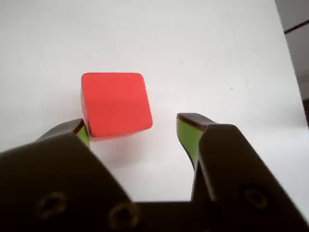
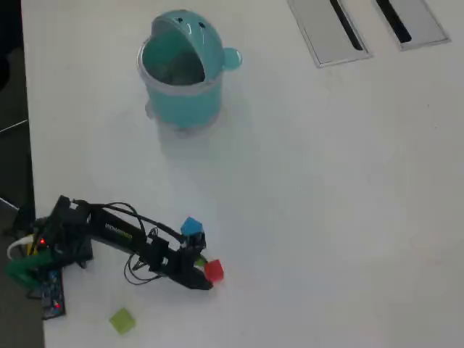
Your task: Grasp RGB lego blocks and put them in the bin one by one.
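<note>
The gripper (image 1: 140, 133) spreads released around the red cube (image 1: 116, 104); blue cube (image 2: 191, 226) and yellow-green cube (image 2: 122, 320) lie on the counter (image 2: 326, 217), so seemingly nothing is binned yet.

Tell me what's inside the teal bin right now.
In the overhead view the bin shows only a shadowed greyish interior through its opening; no block shows there. The domed lid covers part of it, so that part is hidden. Red, blue and yellow-green blocks lie outside.

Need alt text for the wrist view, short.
A red cube sits on a white table, just ahead of the open gripper. The left jaw's green-padded tip is at the cube's lower left corner, while the right jaw stands clear of it. Dark gripper body fills the bottom of the frame.
</note>
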